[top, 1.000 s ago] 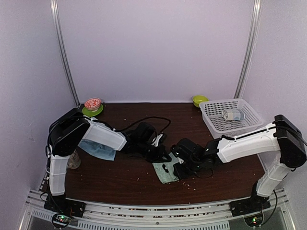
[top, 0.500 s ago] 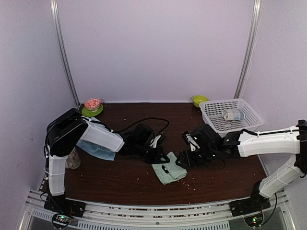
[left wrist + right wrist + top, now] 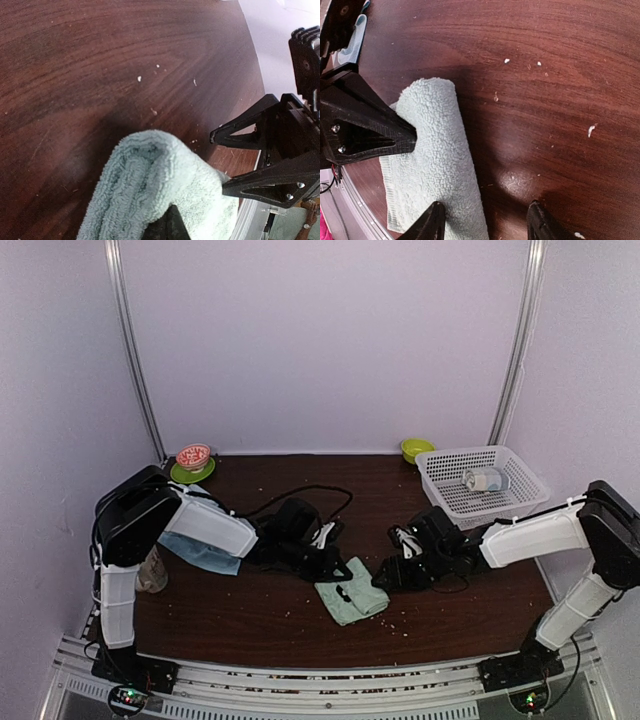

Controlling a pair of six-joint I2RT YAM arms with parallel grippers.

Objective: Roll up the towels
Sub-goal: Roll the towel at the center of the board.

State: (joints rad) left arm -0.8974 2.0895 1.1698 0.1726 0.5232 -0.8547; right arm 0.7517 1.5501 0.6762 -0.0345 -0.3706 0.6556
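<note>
Sage-green towel (image 3: 437, 155) pinched by left hand (image 3: 411, 137) (right hand (image 3: 487, 222) open)

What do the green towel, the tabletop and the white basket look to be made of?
The green towel looks like terry cloth: looped, nubby, matte pile. The tabletop is dark wood or wood-look laminate, grain showing, slight sheen; I cannot tell which. The basket is probably white plastic, with moulded lattice walls.

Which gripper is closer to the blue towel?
Left: left gripper sits right of the blue towel, at the green towel; right gripper lies beyond that.
</note>
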